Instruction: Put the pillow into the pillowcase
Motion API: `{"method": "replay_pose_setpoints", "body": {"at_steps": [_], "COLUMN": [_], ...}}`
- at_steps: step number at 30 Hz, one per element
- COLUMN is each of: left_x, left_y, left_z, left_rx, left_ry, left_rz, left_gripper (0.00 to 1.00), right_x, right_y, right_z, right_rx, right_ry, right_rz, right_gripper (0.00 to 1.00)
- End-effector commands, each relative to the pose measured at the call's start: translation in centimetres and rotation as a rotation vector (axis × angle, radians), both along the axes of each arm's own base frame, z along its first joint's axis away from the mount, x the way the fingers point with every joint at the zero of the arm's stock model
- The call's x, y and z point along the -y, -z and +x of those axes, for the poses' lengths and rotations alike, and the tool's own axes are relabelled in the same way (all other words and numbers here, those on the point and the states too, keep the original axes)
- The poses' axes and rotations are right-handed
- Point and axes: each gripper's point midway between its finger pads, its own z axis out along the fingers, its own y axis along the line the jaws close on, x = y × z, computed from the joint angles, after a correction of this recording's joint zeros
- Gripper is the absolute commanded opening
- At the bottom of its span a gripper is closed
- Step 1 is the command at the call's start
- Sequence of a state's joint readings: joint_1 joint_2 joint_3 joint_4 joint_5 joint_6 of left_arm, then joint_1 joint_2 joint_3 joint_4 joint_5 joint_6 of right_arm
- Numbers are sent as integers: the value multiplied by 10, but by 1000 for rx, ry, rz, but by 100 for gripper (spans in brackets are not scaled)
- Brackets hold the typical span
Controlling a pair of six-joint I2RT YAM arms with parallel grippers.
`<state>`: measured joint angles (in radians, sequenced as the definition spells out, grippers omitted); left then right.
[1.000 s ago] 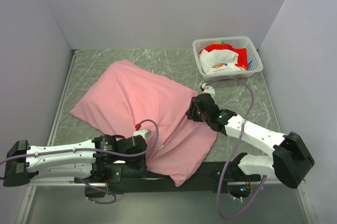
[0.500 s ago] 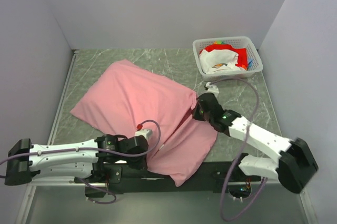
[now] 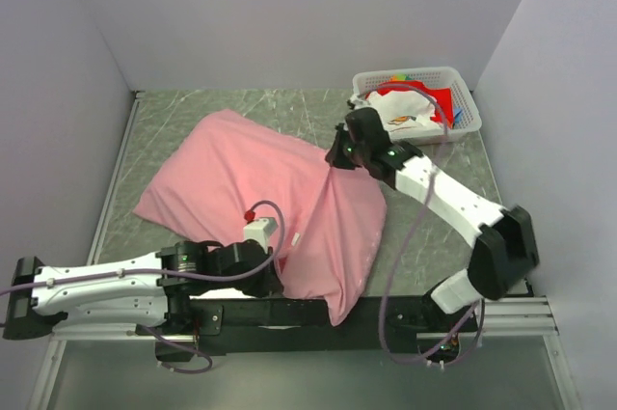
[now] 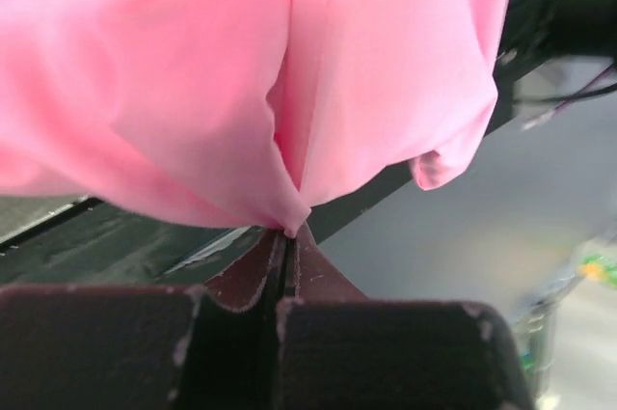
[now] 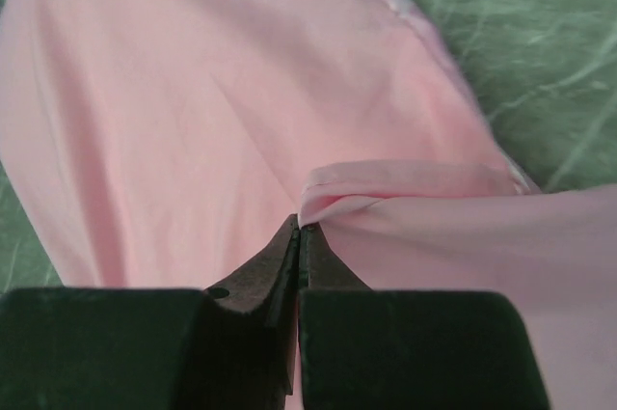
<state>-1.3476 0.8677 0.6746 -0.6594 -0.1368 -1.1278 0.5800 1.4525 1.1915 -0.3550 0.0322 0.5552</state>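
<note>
Low centre of left wrist view: clamping pillowcase [image 4: 386, 72] fold tight in closed left gripper [image 4: 286, 234]. Mid-frame, right wrist view: pinching pillowcase hem in closed right gripper [image 5: 300, 229].

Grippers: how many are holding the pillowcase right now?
2. The left gripper is shut on the pillowcase at its near edge, by the arm bases. The right gripper is shut on a fold at its far right edge.

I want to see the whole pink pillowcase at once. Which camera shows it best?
The top view: almost the whole pillowcase shows, lying on the table. Each wrist view gives only a close-up patch: a fold pinched by the left gripper, a hem pinched by the right gripper.
</note>
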Motion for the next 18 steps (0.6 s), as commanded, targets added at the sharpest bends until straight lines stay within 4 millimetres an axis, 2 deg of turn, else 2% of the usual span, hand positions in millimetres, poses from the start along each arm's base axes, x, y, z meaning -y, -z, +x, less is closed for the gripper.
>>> {"method": "replay_pose_setpoints", "body": {"at_steps": [1, 2, 4, 5, 6, 7, 9, 10, 11, 12, 14, 15, 16, 18], "left_x": [-36, -39, -43, -43, -42, -34, -28, -21, -18, -22, -26, -30, -38, -38], "left_y": [37, 42, 51, 48, 43, 23, 2, -18, -27, -29, -42, -43, -41, -41], "left_z": [-27, -35, -42, -45, -44, -40, -28, -23, -19, -7, 11, 18, 35, 48], "left_rx": [-165, -209, -229, -224, -212, -181, -104, -72, -48, -1, 38, 56, 113, 136], "left_ry": [-58, -52, -22, 5, 13, 18, 0, -2, -6, -54, -166, -213, -298, -381], "left_rz": [80, 84, 93, 88, 79, 24, -37, -97, -119, -100, -83, -62, -10, 23], "left_gripper": [1, 1, 1, 2, 19, 29, 49, 53, 55, 55, 47, 37, 34, 21], "right_x": [-17, -21, -26, -26, -29, -27, -19, -16, -11, -11, -7, -10, -9, -8], "right_y": [14, 10, 20, 29, 30, 32, 37, 38, 41, 40, 42, 40, 33, 33], "right_z": [41, 47, 49, 45, 43, 40, 28, 24, 16, 14, 8, 4, 2, -5], "right_rx": [7, 11, -4, -17, -13, -10, -7, -4, -7, -2, -9, -6, 8, 8], "right_ry": [-24, -33, -45, -50, -65, -63, -50, -44, -41, -45, -49, -60, -62, -65], "right_rz": [-42, -38, -43, -50, -34, -29, -19, -17, -13, -6, -6, 4, 18, 30], "right_gripper": [0, 0, 0, 0, 0, 0, 0, 0, 0, 0, 0, 0, 0, 0]}}
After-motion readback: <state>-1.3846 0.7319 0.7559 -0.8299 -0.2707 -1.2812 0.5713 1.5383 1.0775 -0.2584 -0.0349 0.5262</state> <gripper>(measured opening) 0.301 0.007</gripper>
